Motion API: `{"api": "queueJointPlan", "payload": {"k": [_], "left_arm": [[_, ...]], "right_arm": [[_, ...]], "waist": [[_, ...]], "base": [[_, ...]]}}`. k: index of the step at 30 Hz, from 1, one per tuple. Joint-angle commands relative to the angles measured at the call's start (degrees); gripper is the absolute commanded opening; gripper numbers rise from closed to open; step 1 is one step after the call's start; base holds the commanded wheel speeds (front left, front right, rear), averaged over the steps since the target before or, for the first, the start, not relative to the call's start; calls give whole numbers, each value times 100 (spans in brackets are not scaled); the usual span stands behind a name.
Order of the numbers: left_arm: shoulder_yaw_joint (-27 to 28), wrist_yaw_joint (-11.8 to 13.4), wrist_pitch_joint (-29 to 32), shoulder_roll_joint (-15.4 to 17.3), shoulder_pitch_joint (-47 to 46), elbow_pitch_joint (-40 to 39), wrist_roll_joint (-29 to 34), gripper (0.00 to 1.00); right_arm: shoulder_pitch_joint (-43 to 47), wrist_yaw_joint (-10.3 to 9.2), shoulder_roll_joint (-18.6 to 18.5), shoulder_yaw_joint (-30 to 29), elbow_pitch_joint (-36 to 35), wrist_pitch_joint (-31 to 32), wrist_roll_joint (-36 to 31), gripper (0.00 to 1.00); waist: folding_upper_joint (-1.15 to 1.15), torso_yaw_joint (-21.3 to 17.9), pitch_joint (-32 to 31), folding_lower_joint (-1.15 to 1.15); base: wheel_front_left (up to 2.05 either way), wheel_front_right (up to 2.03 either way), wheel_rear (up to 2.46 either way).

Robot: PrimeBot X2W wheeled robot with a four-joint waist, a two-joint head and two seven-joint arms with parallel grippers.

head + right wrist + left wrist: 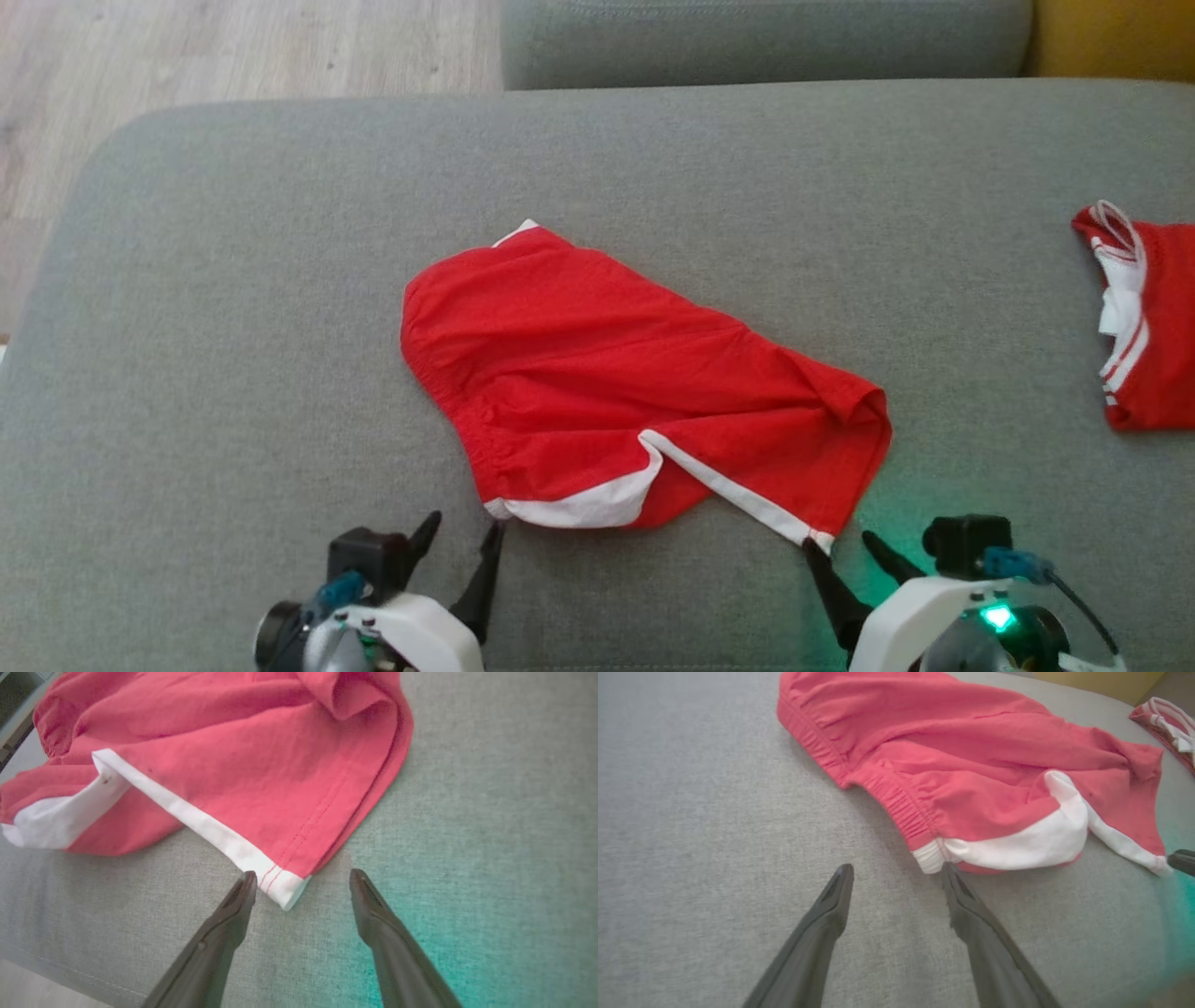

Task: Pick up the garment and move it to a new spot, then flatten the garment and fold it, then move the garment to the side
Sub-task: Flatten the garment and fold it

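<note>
The garment (pixel 616 373) is a pair of red shorts with white trim, lying rumpled in the middle of a grey sofa cushion (pixel 233 280). My left gripper (pixel 465 530) stands open at the near left corner of the shorts; in the left wrist view the garment (pixel 971 765) has its white waistband end touching the tip of the left gripper's (pixel 896 870) right finger. My right gripper (pixel 840 543) is open at the near right corner. In the right wrist view the garment's (pixel 243 760) white hem corner lies between the right gripper's (pixel 302 877) fingertips, near the left one.
A second red and white garment (pixel 1144 322) lies folded at the cushion's right edge. Behind the cushion is a grey backrest (pixel 766 37), a yellow cushion (pixel 1116 37) and wooden floor (pixel 187 56) at the far left. A green light glows on the right wrist.
</note>
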Motion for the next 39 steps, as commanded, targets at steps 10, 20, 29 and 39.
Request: {"api": "queueJointPlan", "payload": {"k": [10, 20, 29, 39], "left_arm": [[-63, -237, 254, 16, -444, -97, -158, 100], [-59, -253, 317, 2, -612, 14, -310, 100], [-130, -316, 264, 10, -806, 118, -366, 75], [-313, -450, 105, 40, -1035, 212, -398, 0]], "right_arm": [[-374, 43, -34, 174, -239, 161, -112, 100], [-461, 43, -34, 235, -244, 197, -109, 100], [-519, 43, -34, 283, -137, 211, -83, 100], [-745, 43, -34, 301, 71, 171, 296, 0]], "waist": [[0, 37, 225, 0], [0, -38, 328, 0], [0, -49, 375, 0], [0, -107, 347, 0]], "base": [[0, 0, 0], [0, 0, 0], [0, 0, 0], [0, 0, 0]]}}
